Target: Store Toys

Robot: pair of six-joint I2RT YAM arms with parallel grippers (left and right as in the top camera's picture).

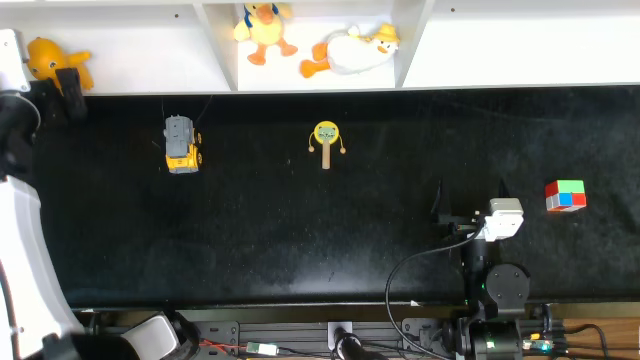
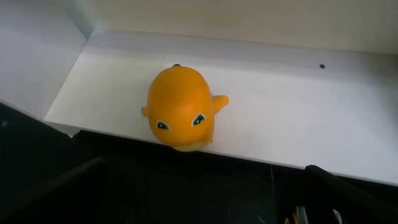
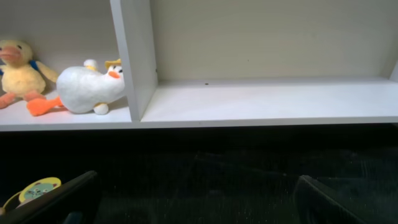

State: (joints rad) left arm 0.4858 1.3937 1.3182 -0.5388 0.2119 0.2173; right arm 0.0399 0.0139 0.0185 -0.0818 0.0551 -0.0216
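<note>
From above, the toy truck (image 1: 181, 145), rattle (image 1: 325, 140) and cube (image 1: 565, 195) lie on the black mat. They are probably light and hard, and the truck looks best pinched across its sides.

In the left wrist view, the left gripper (image 2: 204, 167) is spread wide and empty. The round orange toy (image 2: 181, 109) sits at the front edge of the shelf (image 2: 311, 124).

In the right wrist view, the right gripper (image 3: 198, 177) is also wide and empty. No writing is readable.

Bright, even light on the white shelf (image 3: 267, 99), soft shadows, black mat (image 1: 300, 240) dim

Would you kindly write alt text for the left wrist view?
A round orange toy sits at the front edge of a white shelf, its eyes toward the camera. The open left gripper is empty, just short of it.
</note>
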